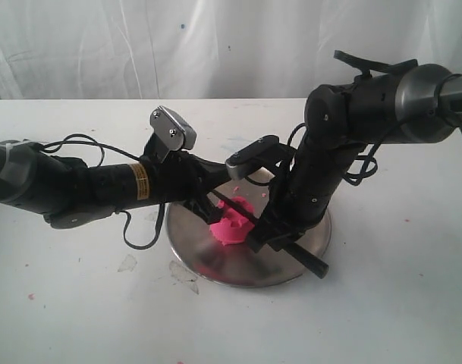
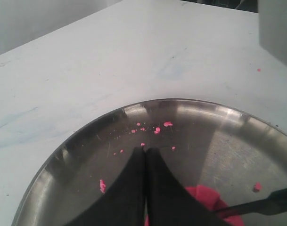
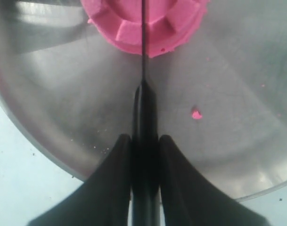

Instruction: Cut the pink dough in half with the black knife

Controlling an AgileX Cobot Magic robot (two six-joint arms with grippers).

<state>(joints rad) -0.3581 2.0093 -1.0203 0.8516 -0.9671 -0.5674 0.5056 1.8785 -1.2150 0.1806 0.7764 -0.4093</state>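
The right tool (image 3: 144, 139) is clenching the handle of the black knife (image 3: 143, 101), with its 2 black fingers (image 3: 116, 160) pressing on either side of the handle. The thin blade is pointing away from the tool, seen edge-on, and is lying across the notched top of the pink dough (image 3: 124, 28), roughly along its middle. How deep the blade is sitting in the dough cannot be told.

In the exterior view, the right tool (image 1: 267, 231) is reaching down from the arm at the upper right of the frame. The knife (image 1: 310, 262) is slanting from the lower right of the steel plate (image 1: 231, 271) up toward the left, its blade crossing the dough (image 1: 229, 226) near the centre of the frame. The dough is sitting as 1 lump on the plate.

The left tool (image 2: 146, 151) is closed, its 2 fingers (image 2: 129, 188) pressing flat together along a thin seam. It is hanging over the plate (image 2: 77, 160) just beside the dough (image 2: 204, 195). In the exterior view the left tool (image 1: 204, 199) is reaching in from the left of the frame to the dough's upper left edge; whether it is touching the dough cannot be told.

Small pink crumbs (image 2: 157, 129) are lying scattered on the plate beyond the left tool's tips, and 1 crumb (image 3: 196, 114) is lying beside the knife. The plate is resting on the white tabletop (image 1: 397, 303), in the lower middle of the exterior frame.
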